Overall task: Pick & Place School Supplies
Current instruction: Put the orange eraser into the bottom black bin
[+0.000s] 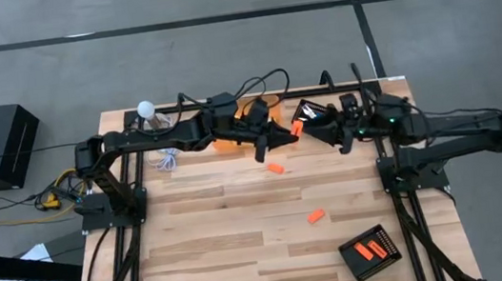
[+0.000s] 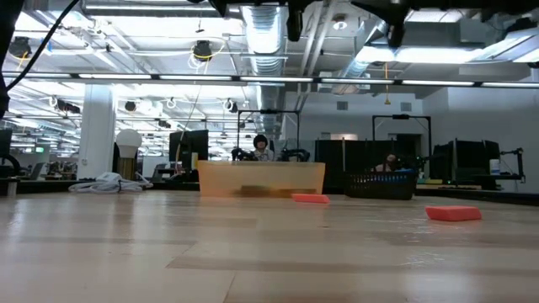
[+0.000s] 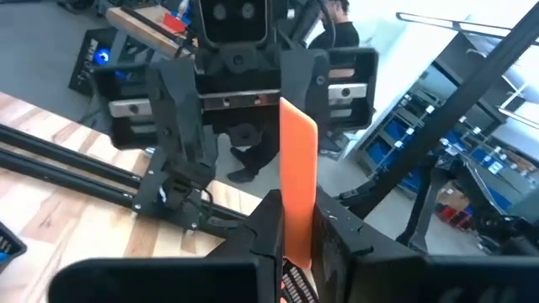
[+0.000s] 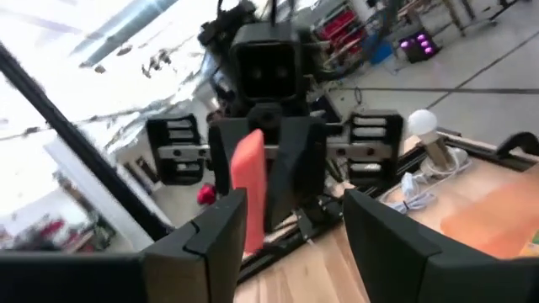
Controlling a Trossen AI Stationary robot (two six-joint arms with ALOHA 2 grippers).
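Note:
My left gripper point(image 1: 286, 133) reaches level over the far middle of the table, shut on a thumb-sized orange stubby piece point(image 3: 296, 168). My right gripper point(image 4: 286, 236) faces it from the table's right, open, with that piece point(image 4: 249, 181) just beyond its fingertips. Whether it touches the piece, I cannot tell. Two more orange pieces point(image 1: 275, 168) point(image 1: 315, 216) lie flat on the wood. The translucent orange bin point(image 1: 231, 133) stands under my left arm. Both grippers are high above the table. My left gripper pinches the orange piece by its near end point(image 3: 294, 244) between its two fingers. The fingers lie level and point toward the table's right. The piece sticks out past the fingertips toward my right gripper, lifted clear of the table.
A black ribbed tray point(image 1: 371, 251) with several orange pieces sits at the near right. Another black tray point(image 1: 309, 111) stands at the far edge by my right gripper. A white bulb point(image 1: 144, 108) and a white cable point(image 1: 167, 160) are at the far left. Bare wood spans the middle.

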